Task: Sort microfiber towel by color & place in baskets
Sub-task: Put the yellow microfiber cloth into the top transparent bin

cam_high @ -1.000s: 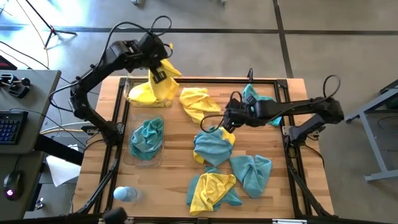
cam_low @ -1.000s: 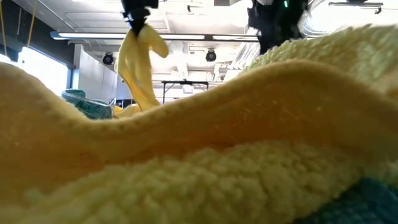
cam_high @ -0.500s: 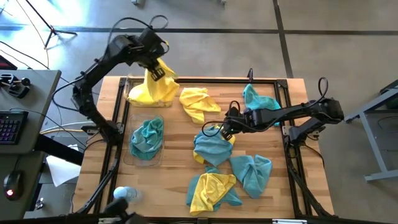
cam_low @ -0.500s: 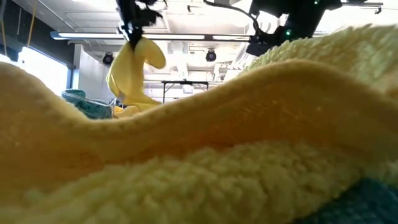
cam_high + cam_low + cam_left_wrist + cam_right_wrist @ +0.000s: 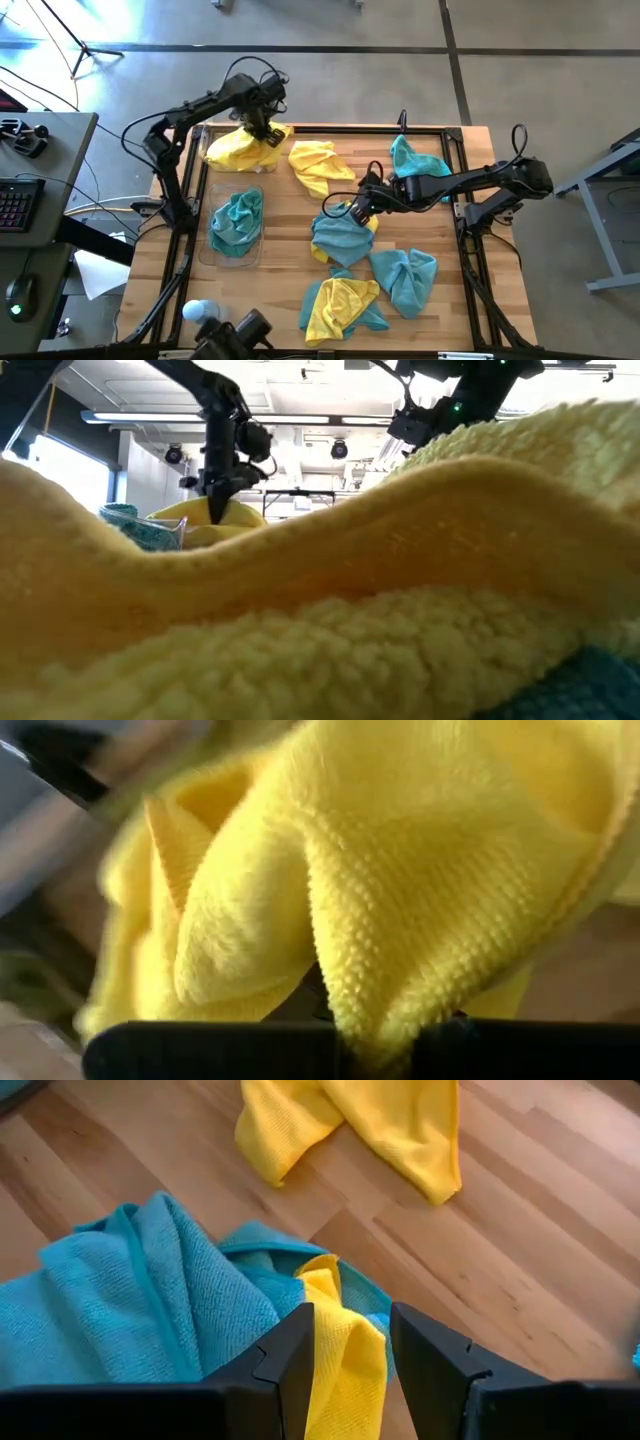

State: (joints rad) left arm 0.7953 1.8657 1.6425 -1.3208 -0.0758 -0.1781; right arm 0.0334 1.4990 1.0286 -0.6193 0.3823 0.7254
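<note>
Sorting is partly done: yellow towels (image 5: pixel 238 150) fill the basket (image 5: pixel 207 133) at upper left of the high view, teal towels (image 5: pixel 236 220) the basket (image 5: pixel 203 252) below it. Left end effector (image 5: pixel 268 130) sits clenched on a yellow towel (image 5: pixel 400 890) over that yellow pile. Right end effector (image 5: pixel 356 209) hovers mid-frame, fingers (image 5: pixel 290 1350) parted, straddling a yellow corner (image 5: pixel 335 1340) on a teal towel (image 5: pixel 340 238). Left on the counter (image 5: pixel 290 260): a yellow towel (image 5: pixel 318 165) upper centre, teal ones (image 5: pixel 405 280) right and lower, plus a mixed heap (image 5: pixel 340 305). Low view is mostly blocked by a yellow towel (image 5: pixel 400 580); basket walls are hard to trace.
</note>
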